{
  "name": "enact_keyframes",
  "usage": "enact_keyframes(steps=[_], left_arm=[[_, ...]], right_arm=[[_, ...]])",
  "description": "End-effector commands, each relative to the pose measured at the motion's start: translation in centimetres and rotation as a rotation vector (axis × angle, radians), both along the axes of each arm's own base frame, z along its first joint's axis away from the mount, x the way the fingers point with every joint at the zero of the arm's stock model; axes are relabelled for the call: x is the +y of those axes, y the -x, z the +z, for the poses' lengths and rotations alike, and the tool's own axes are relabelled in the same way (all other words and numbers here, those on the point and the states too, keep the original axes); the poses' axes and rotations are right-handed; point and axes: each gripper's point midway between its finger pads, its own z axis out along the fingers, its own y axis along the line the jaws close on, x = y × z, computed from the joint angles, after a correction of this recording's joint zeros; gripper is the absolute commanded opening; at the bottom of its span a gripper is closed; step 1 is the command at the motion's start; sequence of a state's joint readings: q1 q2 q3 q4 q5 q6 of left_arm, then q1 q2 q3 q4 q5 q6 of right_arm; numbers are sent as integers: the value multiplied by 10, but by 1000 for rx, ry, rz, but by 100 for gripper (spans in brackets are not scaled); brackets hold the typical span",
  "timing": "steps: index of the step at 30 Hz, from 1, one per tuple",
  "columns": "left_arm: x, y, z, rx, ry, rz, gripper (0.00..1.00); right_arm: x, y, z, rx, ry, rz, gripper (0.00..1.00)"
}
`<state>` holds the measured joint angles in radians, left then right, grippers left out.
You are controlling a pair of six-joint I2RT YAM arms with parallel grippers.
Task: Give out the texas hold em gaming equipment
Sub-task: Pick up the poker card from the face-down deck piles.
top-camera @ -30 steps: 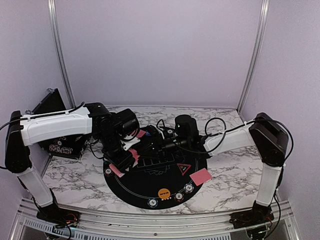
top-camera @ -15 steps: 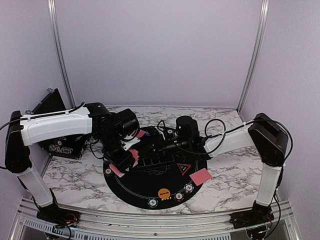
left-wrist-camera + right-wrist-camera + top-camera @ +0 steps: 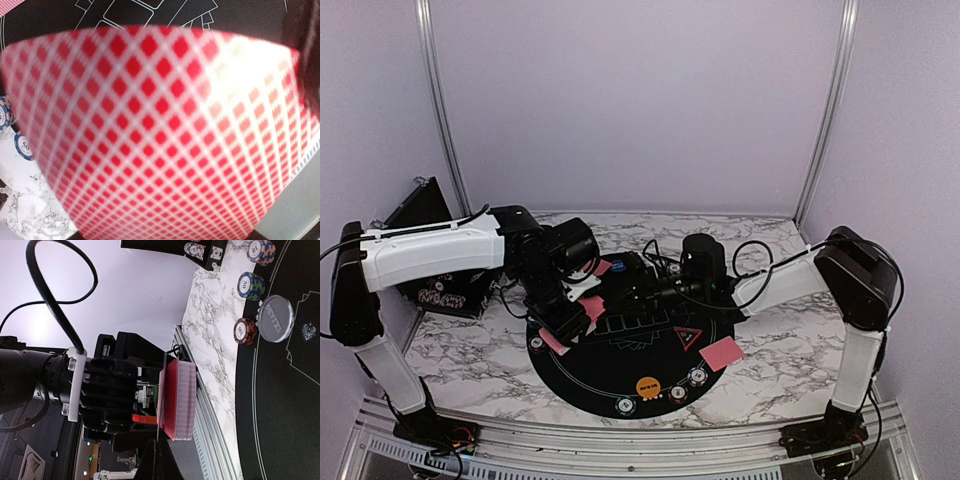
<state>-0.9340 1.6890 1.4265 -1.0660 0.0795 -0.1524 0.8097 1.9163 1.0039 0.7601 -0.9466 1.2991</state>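
Left gripper (image 3: 568, 322) is seen over the left rear part of the black mat (image 3: 620, 372), clamped on a deck of cards (image 3: 160, 135). The deck's red diamond-patterned back fills most of the left wrist view. From the right wrist camera the same deck is seen edge-on, lifted clear of the mat. Right gripper (image 3: 638, 288) is reached in from the right above the mat's rear, just beside the deck, with its jaws brought fully together. Whether a card is pinched between them cannot be told. One single card (image 3: 722, 353) is laid face down across the mat's right edge. A red triangle marker (image 3: 687, 336) is noted on the mat right of centre, and an orange disc (image 3: 648, 386) near the mat's front rim. Three striped chips (image 3: 678, 393) are set along that front rim beside the disc, and another chip (image 3: 536, 342) lies at the mat's left rim. A clear round button (image 3: 275, 320) lies on the mat's border in the right wrist view. A black case (image 3: 440, 290) is stood on the marble table (image 3: 790, 340) left of the mat.
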Motion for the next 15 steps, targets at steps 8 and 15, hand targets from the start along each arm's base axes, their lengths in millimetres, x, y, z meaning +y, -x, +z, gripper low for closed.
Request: enact_keyframes(steps=[8, 15], left_arm=[[2, 3, 2, -1, 9, 7, 57], [3, 3, 2, -2, 9, 10, 57]], right_arm=[[-17, -8, 14, -10, -50, -23, 0], [-36, -18, 14, -2, -53, -66, 0]])
